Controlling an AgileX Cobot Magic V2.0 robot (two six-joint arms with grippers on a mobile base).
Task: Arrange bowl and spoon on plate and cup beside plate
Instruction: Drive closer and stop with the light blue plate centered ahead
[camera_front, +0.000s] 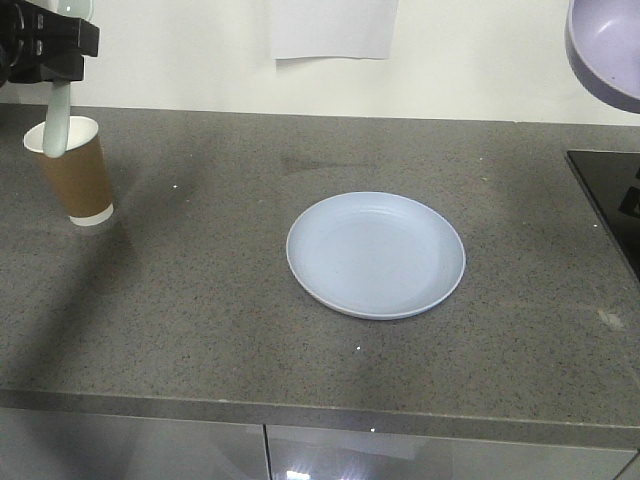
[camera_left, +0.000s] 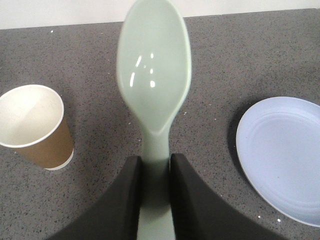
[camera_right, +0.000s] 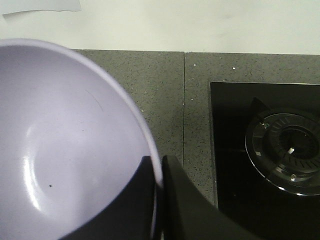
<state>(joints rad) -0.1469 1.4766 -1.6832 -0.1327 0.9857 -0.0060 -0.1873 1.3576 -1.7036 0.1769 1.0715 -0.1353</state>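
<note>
The pale blue-lilac plate (camera_front: 375, 255) lies flat in the middle of the grey counter. At the far left stands the brown paper cup (camera_front: 75, 170), upright and with nothing inside (camera_left: 32, 125). My left gripper (camera_left: 155, 167) is shut on the handle of the mint-green spoon (camera_left: 154, 75), held in the air just above and beside the cup, with the plate (camera_left: 285, 155) off to its right. In the front view the spoon (camera_front: 57, 120) is head up, its handle end hanging in front of the cup's rim. My right gripper (camera_right: 159, 170) is shut on the rim of the lavender bowl (camera_right: 65, 145), raised at the top right (camera_front: 605, 50).
A black glass hob (camera_right: 235, 150) with a round burner (camera_right: 292, 150) is set into the counter at the right (camera_front: 610, 195). A white wall runs along the back, with a sheet of paper (camera_front: 335, 28) on it. The counter's front edge (camera_front: 320, 410) is near the camera.
</note>
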